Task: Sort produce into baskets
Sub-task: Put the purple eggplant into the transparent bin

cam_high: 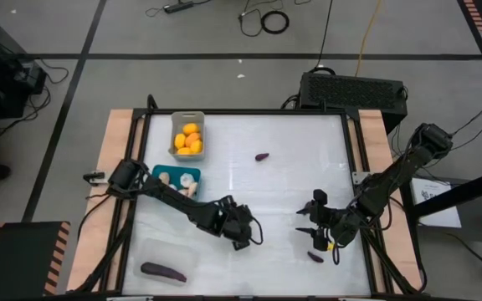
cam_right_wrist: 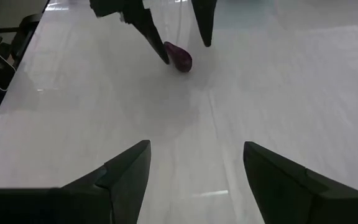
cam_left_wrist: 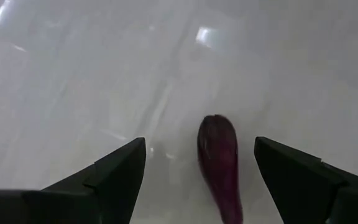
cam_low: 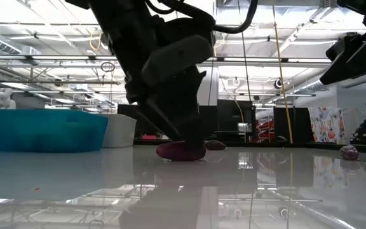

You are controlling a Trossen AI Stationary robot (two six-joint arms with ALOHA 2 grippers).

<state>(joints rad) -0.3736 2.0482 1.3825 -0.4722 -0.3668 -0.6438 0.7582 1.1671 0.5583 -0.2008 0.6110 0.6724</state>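
A small dark purple eggplant [cam_left_wrist: 219, 165] lies on the white table between the open fingers of my left gripper [cam_left_wrist: 199, 142], which stand on either side of it without touching. It also shows in the right wrist view [cam_right_wrist: 179, 56] and the low view [cam_low: 180, 151]. In the high view my left gripper [cam_high: 243, 232] hides it. My right gripper [cam_high: 310, 221] is open and empty, right of centre, facing the left gripper. The grey bin [cam_high: 187, 136] holds yellow-orange fruits. The teal bin [cam_high: 176, 178] holds pale bulbs. The clear bin [cam_high: 161, 266] holds a large eggplant [cam_high: 163, 271].
A second small eggplant [cam_high: 261, 156] lies on the table toward the far side. A third [cam_high: 315, 257] lies near the front right, close under my right arm. The three bins stand along the table's left side. Wooden rails edge the table left and right.
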